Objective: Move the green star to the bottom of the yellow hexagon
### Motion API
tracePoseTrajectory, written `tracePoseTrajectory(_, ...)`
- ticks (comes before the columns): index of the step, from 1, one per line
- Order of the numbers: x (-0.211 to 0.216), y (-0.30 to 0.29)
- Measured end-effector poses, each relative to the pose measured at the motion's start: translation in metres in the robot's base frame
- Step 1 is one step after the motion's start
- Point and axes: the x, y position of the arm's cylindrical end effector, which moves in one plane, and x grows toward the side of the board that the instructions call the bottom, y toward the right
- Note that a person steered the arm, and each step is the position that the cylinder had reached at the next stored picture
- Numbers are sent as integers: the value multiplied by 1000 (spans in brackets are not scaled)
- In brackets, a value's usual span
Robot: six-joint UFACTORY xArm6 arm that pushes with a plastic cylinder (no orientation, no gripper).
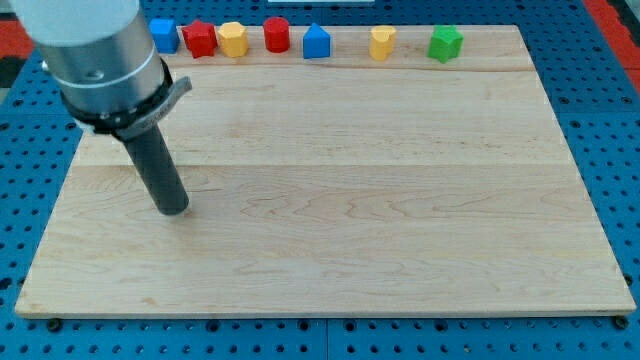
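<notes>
Big wooden board (340, 200) fills the view, blue pegboard table (600, 120) around it. All blocks sit in one row along the far edge; the rest of the board holds nothing but my tip (175, 208), which rests near-left, well apart from every block. No pincer on this rig, just the rod, so nothing to spread or press.

Step in hand, as I judge it: get to the green star (446, 43), far right of the row, w/ the yellow hexagon (232, 38) far left-centre. Target spot = just near-side of the hexagon. Best route, prob: swing tip right, come in behind the star from the far-right side, nudge it toward the near side off the row first, then push left along open wood. Keep the push line through the block's middle so it doesn't spin off.

In the way if the star is dragged straight along the row: yellow block (382, 42) just left of it (shape unclear, maybe heart), blue block (316, 42) w/ a peaked top, red cylinder (277, 34). Beyond the hexagon: red star-ish block (200, 39) touching or nearly so, blue cube (164, 35) partly hidden by the arm. Stop short so the hexagon isn't bumped.
</notes>
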Motion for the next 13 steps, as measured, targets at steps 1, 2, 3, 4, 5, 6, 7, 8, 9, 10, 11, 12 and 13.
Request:
tracePoseTrajectory(1, -29, 0)
tracePoseTrajectory(2, -32, -21)
tracePoseTrajectory(3, -37, -48)
tracePoseTrajectory(4, -45, -61)
tracePoseTrajectory(5, -59, -61)
tracePoseTrajectory(6, -74, -86)
tracePoseTrajectory(7, -74, -90)
tracePoseTrajectory(8, -76, -93)
tracePoseTrajectory(9, -93, -102)
tracePoseTrajectory(10, -120, -98)
tracePoseTrajectory(11, -130, -65)
tracePoseTrajectory(12, -152, -26)
tracePoseTrajectory(13, -183, -13)
